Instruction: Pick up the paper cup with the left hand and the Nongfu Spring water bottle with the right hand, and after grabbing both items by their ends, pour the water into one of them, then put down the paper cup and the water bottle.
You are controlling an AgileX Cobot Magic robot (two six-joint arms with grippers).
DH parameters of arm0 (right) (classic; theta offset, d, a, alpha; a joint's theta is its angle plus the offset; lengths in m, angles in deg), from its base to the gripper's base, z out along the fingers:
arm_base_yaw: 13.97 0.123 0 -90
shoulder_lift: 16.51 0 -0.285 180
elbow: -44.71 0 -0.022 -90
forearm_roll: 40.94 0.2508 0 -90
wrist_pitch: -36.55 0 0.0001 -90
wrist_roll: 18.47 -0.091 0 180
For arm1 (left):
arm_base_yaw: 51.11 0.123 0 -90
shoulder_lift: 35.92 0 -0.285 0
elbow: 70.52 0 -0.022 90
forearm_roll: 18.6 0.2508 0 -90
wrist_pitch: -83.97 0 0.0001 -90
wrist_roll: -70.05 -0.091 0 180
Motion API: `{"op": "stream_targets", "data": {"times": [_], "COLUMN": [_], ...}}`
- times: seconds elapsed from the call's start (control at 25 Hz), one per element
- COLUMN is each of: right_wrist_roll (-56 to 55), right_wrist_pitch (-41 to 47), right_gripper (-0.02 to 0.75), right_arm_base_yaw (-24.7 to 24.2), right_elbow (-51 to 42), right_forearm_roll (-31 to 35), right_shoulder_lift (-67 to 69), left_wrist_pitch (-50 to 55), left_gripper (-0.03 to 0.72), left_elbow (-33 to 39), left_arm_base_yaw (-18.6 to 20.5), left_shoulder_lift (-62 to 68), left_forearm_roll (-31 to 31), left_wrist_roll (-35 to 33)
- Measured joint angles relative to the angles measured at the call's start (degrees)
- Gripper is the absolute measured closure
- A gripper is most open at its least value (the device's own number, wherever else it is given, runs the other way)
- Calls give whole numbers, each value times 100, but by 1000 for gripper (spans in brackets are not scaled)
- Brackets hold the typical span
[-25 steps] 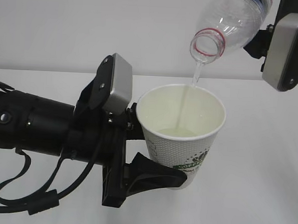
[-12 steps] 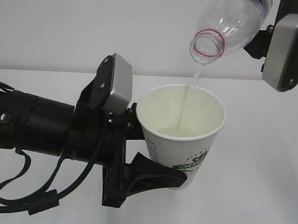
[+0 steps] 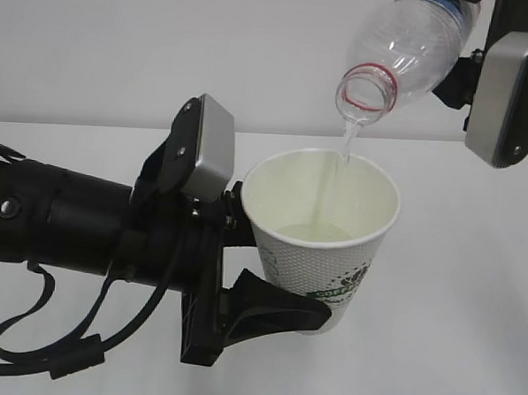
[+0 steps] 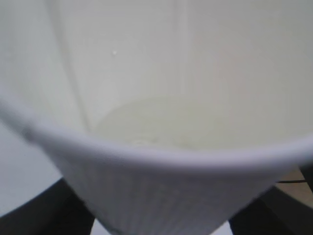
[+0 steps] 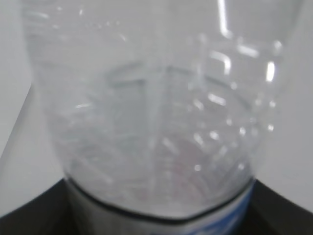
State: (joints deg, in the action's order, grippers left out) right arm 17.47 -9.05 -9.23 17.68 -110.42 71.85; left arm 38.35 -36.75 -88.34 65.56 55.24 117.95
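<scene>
My right hand [image 3: 471, 58] is holding the Nongfu Spring water bottle [image 3: 405, 41] slightly above the paper cup [image 3: 319, 240], the water [image 3: 342, 153] thinning. The pour looks nearly done. Both jaws stay clamped: left hand [image 3: 243, 258] on cup, right on bottle.

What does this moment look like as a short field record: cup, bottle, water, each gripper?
cup: paper cup upright, held off the table, a little water at its bottom
bottle: water bottle tilted mouth-down above the cup, uncapped
water: thin stream falling from the mouth into the cup
left gripper: closed around the cup's side
right gripper: holds the bottle's far end, its fingers mostly hidden
stage: pouring under way
</scene>
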Motion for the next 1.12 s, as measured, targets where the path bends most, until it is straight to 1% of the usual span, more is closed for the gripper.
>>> {"op": "stream_targets", "data": {"times": [1.12], "right_wrist_roll": [0], "right_wrist_pitch": [0], "right_gripper": [253], "right_arm_base_yaw": [0], "right_elbow": [0], "right_forearm_roll": [-9], "right_shoulder_lift": [0], "left_wrist_pitch": [13], "left_gripper": [145], "left_elbow": [0], "left_arm_base_yaw": [0], "left_shoulder_lift": [0], "left_forearm_roll": [57], "left_wrist_roll": [0]}}
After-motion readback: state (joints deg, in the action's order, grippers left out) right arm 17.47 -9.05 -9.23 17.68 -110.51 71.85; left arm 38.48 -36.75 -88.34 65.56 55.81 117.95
